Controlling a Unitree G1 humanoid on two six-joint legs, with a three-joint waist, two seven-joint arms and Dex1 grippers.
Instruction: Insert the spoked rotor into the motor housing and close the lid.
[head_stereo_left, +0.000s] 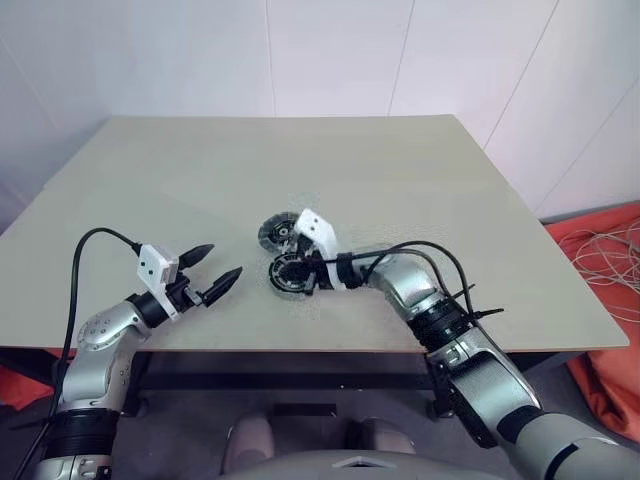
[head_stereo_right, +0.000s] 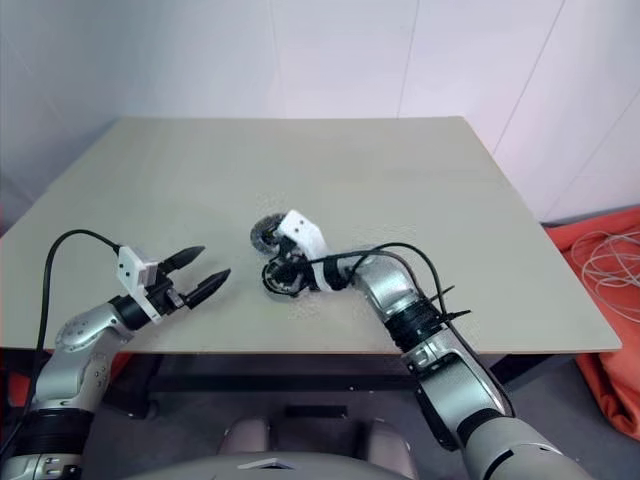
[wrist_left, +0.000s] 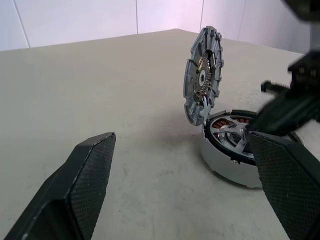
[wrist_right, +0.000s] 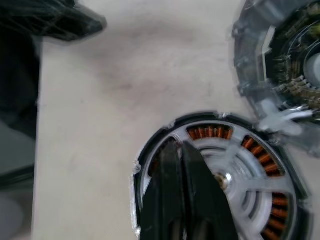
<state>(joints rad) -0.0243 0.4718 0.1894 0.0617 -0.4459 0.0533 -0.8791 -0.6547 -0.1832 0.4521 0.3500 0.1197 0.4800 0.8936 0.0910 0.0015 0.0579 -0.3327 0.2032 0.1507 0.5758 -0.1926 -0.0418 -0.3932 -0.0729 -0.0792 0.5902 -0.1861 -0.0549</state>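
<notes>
Nearest you, your left gripper (head_stereo_left: 212, 270) hovers above the near left part of the table (head_stereo_left: 180, 180), its two black fingers spread wide with nothing between them, pointing toward the parts at the table's middle. Your right gripper (wrist_right: 182, 152) comes in from the right and points down at those parts; its fingers are pressed together with no gap and hold nothing, their tips resting over the near-left part of the spoked rotor (wrist_right: 240, 175).

The spoked rotor already sits inside the motor housing (wrist_left: 225, 167), which lies flat on the table near its middle; copper-coloured windings show through the gaps between the silver spokes.

Just beyond it, the lid (wrist_left: 202, 75) stands up on edge, tilted open and joined to the far rim of the motor housing, its inner face with a small gear turned toward your left gripper.

You will find no brand, label or readable writing on any of these parts.
</notes>
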